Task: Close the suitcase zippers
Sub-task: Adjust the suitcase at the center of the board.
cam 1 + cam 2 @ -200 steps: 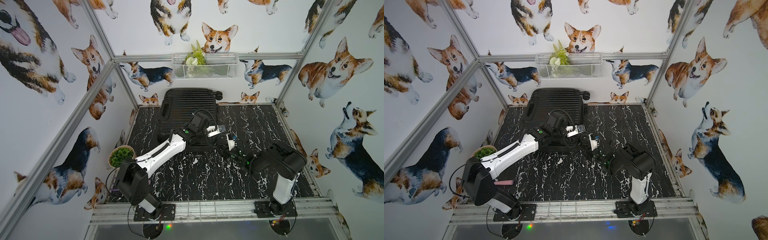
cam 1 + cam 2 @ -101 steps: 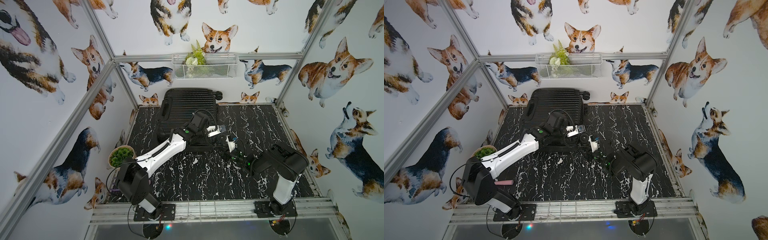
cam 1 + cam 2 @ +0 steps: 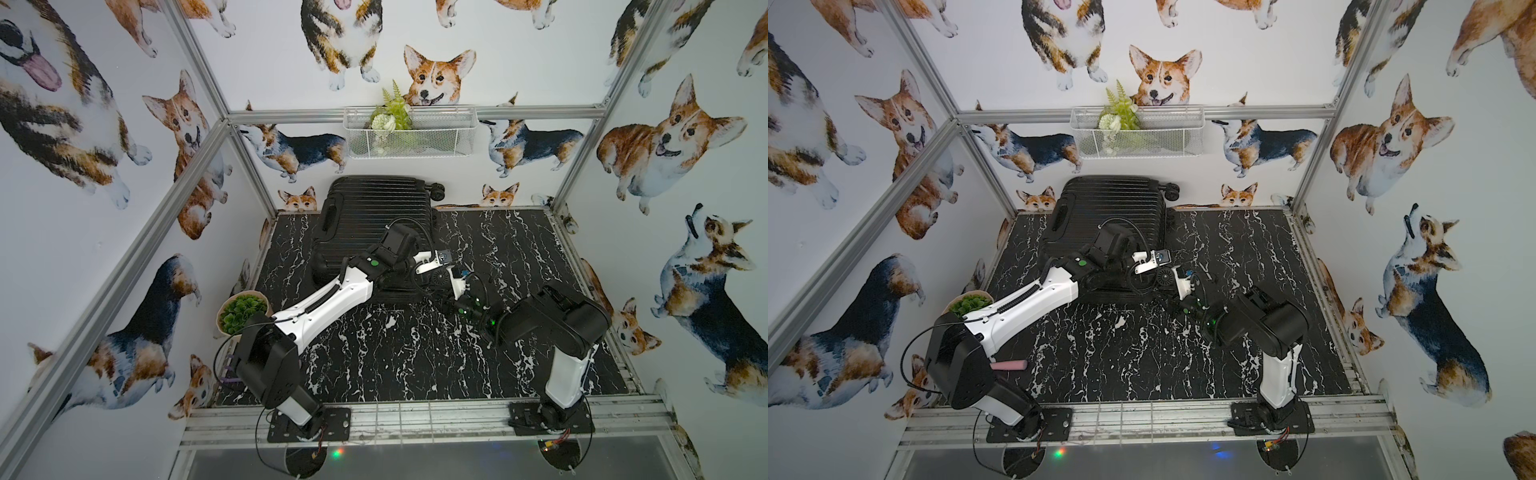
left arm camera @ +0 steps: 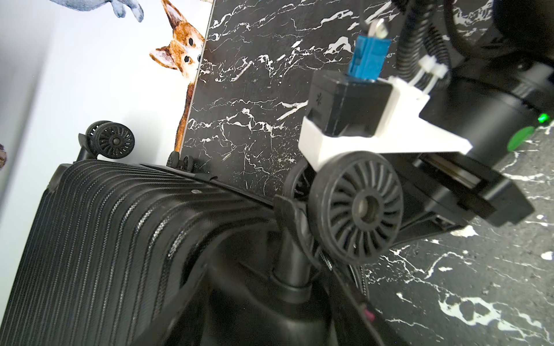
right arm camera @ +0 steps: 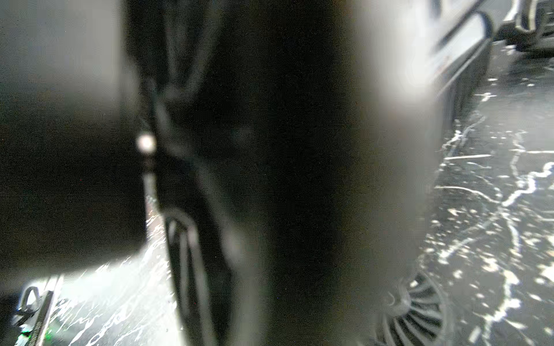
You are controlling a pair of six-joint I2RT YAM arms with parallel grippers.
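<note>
The suitcase (image 3: 374,208) lies flat, ribbed shell up and lid down, at about 11 o'clock on the black marble table (image 3: 415,353), its far end against the back wall. Its side handle faces 9 o'clock and its wheels 3 o'clock. Both arms meet at the case's 5 o'clock corner, the left reaching in from 7 o'clock and the right from 4 o'clock. In the left wrist view the left gripper (image 4: 275,278) has its jaws apart on either side of the mount of the corner wheel (image 4: 359,206); whether they clamp it cannot be told. A short run of the zippers (image 4: 361,281) shows beside that wheel. The right gripper (image 3: 445,296) sits just behind the same wheel, seemingly touching the case, but its jaws are hidden and its own camera is blurred, so its state cannot be told.
</note>
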